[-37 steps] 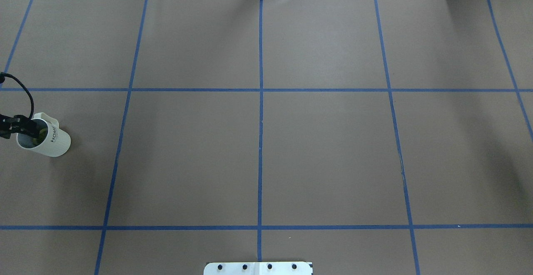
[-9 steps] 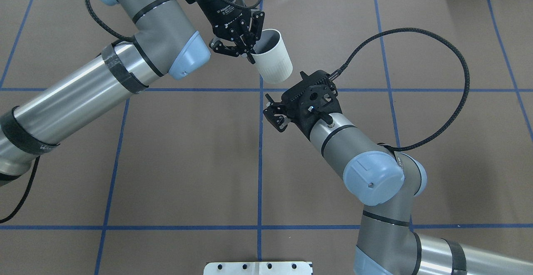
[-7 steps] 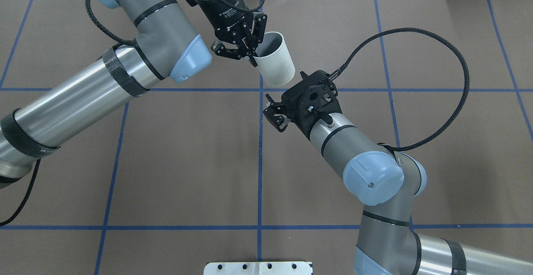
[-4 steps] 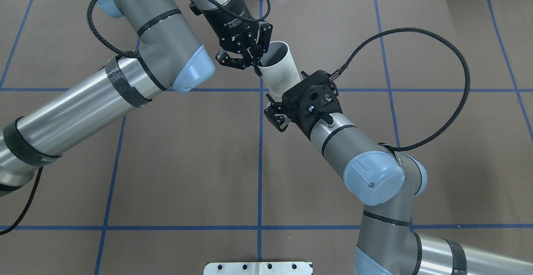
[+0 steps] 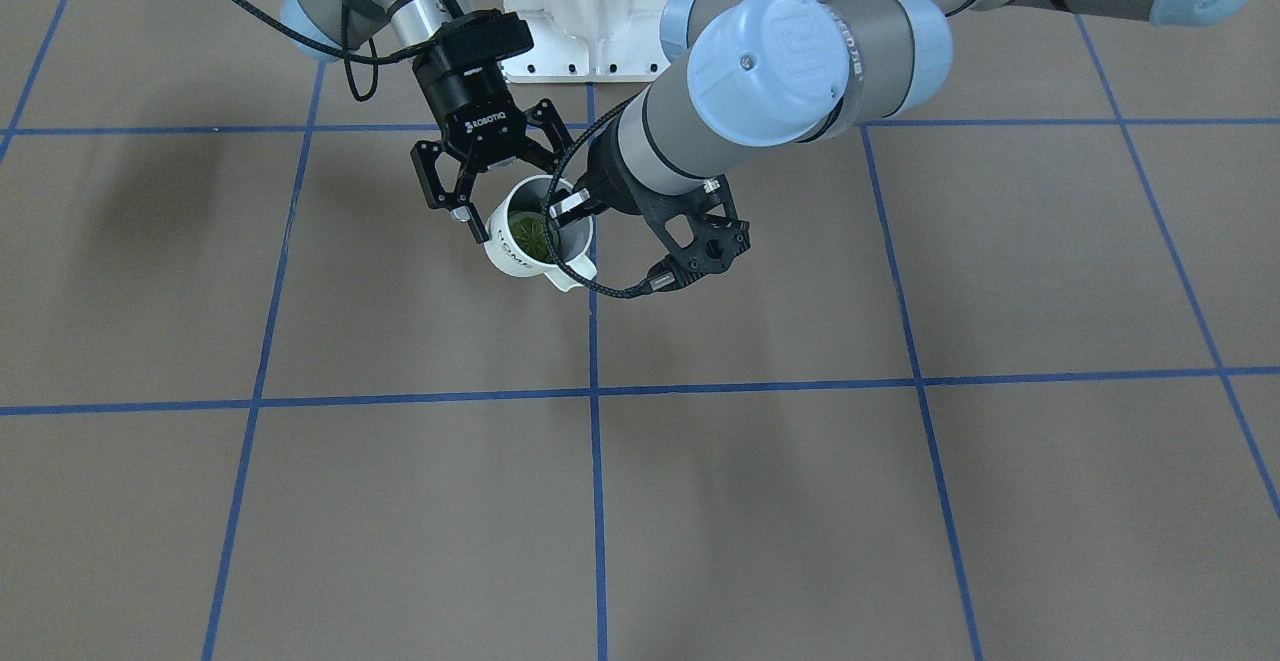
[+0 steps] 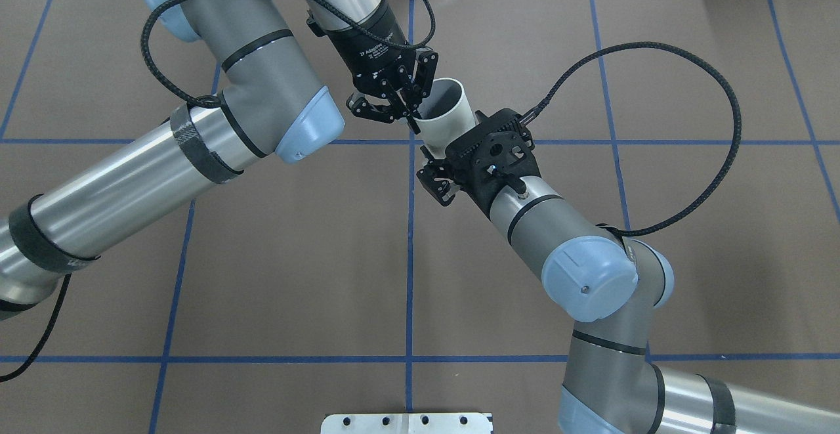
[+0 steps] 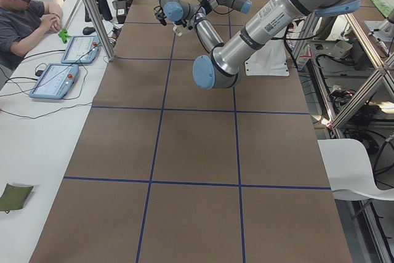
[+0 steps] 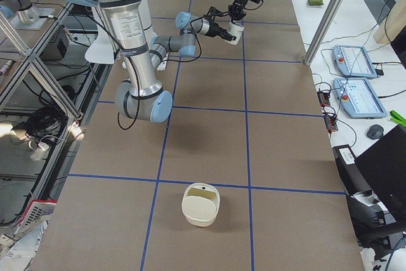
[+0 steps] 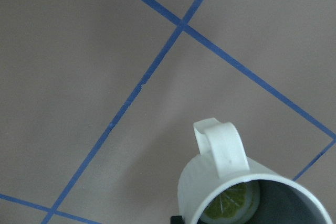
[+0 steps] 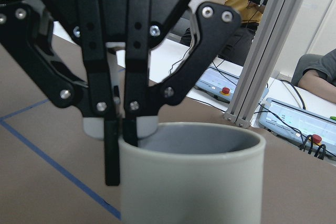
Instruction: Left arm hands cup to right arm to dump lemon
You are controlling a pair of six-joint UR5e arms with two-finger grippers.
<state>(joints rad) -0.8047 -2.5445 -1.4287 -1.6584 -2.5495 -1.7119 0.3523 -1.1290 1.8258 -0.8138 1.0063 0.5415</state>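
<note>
The white cup (image 6: 447,107) with "HOME" on its side (image 5: 512,253) hangs above the table near the centre line. The yellow-green lemon (image 5: 527,234) lies inside it and also shows in the left wrist view (image 9: 231,209). My left gripper (image 6: 412,107) is shut on the cup's rim; the right wrist view shows its fingers (image 10: 111,150) pinching the rim of the cup (image 10: 194,182). My right gripper (image 6: 432,176) is open and empty, right beside the cup's lower side. The cup's bottom is hidden behind it in the overhead view.
The brown table (image 6: 197,257) has a blue tape grid. A cream container (image 8: 200,205) stands on it near the robot's right end. The white base plate (image 6: 407,423) is at the near edge. An operator (image 7: 24,4) and tablets sit along the far side.
Five seconds ago the cup was at the table's far left. Over the last second my left arm carried it down and right until it reached the right gripper, which stayed still and open.
</note>
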